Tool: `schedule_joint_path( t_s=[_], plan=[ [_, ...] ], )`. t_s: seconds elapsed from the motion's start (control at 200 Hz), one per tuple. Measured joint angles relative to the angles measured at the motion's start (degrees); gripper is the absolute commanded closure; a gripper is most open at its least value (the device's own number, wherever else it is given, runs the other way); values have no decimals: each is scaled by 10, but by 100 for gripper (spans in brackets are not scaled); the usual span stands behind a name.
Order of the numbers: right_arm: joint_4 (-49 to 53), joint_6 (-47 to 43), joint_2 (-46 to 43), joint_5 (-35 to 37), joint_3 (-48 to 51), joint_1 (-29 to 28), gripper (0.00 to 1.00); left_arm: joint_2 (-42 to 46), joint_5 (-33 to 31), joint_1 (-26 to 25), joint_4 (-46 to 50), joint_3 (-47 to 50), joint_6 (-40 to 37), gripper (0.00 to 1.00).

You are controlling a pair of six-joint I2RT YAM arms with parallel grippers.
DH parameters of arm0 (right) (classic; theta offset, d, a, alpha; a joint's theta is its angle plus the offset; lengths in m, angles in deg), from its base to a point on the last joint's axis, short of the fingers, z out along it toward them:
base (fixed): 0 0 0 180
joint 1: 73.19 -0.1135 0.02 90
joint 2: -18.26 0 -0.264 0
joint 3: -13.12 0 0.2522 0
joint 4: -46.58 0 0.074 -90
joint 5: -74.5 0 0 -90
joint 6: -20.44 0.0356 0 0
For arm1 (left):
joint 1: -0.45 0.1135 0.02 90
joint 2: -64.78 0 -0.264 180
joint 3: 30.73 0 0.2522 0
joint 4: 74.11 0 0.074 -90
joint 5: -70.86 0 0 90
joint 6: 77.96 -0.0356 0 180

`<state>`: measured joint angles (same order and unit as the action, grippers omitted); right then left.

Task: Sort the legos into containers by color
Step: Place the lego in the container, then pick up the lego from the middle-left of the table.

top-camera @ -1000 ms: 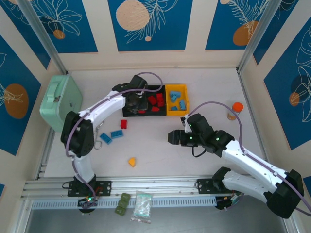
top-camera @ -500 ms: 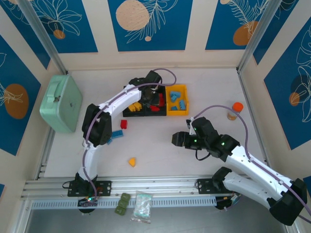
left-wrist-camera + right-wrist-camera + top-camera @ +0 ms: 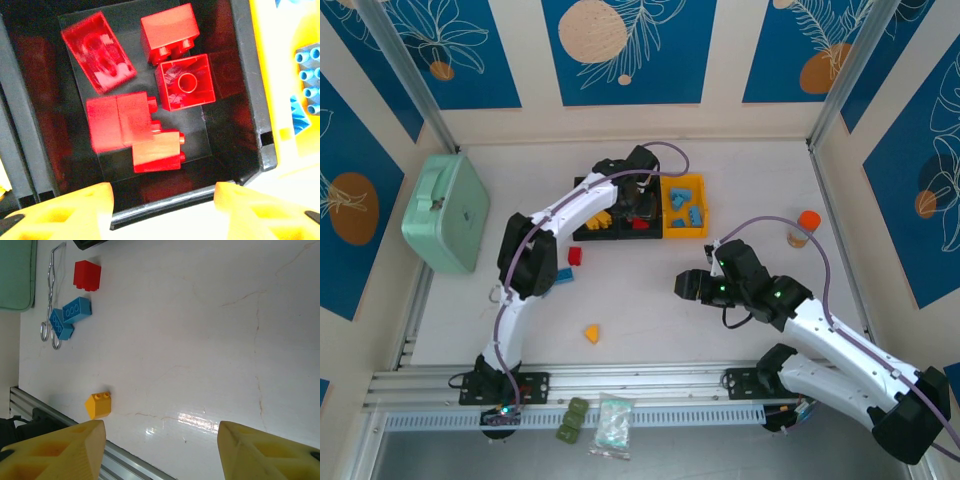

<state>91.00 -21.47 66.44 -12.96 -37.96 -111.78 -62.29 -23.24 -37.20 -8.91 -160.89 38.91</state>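
the left gripper (image 3: 160, 199) is held far forward with jaws parted and empty; the right gripper (image 3: 161, 440) is held nearer, likewise parted and empty.

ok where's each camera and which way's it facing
top external: above and behind the arm bases, looking down on the table; both arms show, left claw over the bins.
left wrist: on the left arm, looking straight down into the black bin of red legos; yellow fingertips along the bottom.
right wrist: on the right arm, looking down at the loose yellow brick; right claw fingertips in the bottom corners.
shared: top external and right wrist both catch that yellow brick.
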Motion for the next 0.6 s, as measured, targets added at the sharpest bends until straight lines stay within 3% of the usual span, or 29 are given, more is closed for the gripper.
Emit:
schedule_joint_path(
  t_s=[0.265, 0.6],
  plan=[
    [-7, -1, 5, -10, 0, 0, 36, 122, 0, -2, -19, 103, -4, 41],
    [-41, -16, 39, -22, -2, -17, 33, 317, 0, 7, -63, 325, -3, 39]
  ],
)
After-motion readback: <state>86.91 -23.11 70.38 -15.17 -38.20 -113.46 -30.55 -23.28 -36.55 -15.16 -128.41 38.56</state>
